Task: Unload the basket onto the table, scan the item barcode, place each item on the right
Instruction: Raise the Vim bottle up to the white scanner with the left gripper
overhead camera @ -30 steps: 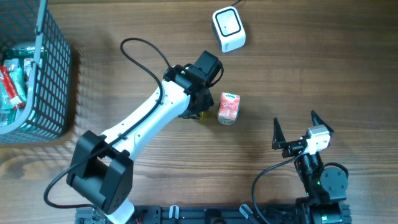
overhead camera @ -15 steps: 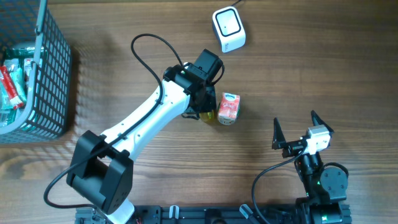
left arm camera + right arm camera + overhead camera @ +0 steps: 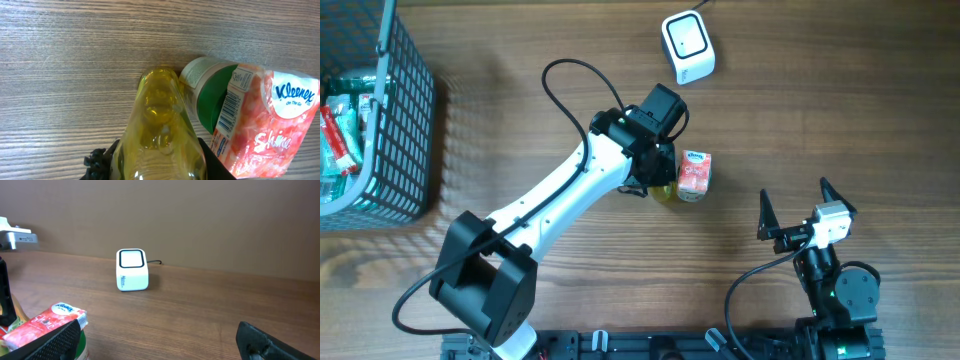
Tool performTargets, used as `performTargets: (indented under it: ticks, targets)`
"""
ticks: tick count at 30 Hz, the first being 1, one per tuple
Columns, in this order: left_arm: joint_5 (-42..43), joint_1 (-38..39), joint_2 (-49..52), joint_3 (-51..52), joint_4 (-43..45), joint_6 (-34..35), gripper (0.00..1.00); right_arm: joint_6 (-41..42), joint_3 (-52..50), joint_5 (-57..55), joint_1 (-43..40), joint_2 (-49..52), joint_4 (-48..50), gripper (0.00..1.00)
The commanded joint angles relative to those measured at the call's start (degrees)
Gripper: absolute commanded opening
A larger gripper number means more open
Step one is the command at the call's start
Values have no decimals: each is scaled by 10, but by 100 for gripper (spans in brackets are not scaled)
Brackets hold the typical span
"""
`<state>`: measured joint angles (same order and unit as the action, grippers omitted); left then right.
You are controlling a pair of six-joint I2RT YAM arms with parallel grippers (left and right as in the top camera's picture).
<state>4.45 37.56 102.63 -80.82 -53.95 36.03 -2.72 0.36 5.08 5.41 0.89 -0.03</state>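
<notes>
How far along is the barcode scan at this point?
Done: left gripper has the yellow bottle between its jaws. In hand: the bottle is beside the Kleenex pack, well short of the white scanner. Left: bringing its barcode to the scanner. The right gripper waits open.

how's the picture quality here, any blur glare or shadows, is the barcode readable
Overhead view: even light, sharp; the basket throws a grid shadow on the table. Left wrist view: the yellow bottle looms close and glossy, yet the Kleenex pack barcode is crisp. Right wrist view: scanner sharp, right tool dark and soft-edged.
</notes>
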Motion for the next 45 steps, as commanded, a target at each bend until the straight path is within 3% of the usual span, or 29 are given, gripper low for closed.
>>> performTargets:
  ticks: [1, 7, 11, 16, 27, 33, 40, 45]
  targets:
    - [6, 3, -5, 3, 1, -14, 20, -3, -1, -5, -2, -3, 2, 100]
    - [-45, 2, -5, 3, -14, -21, 26, -3, -1, -5, -2, -3, 2, 99]
    - [-45, 2, -5, 3, -16, -42, 37, -3, -1, -5, -2, -3, 2, 100]
    - [-80, -1, -5, -1, 0, -43, 26, -3, -1, -5, -2, -3, 2, 100]
    - [-107, -87, -5, -168, -35, -128, 22, -3, -1, -5, -2, -3, 2, 100]
    - [-77, -99, 5, -266, -40, -133, 20, -3, -1, -5, -2, -3, 2, 100]
    - [-35, -59, 5, -295, 24, -124, 17, -3, -1, -5, -2, -3, 2, 100]
    - [-34, 10, 6, -295, 27, -92, 17, -3, -1, -5, -2, -3, 2, 100]
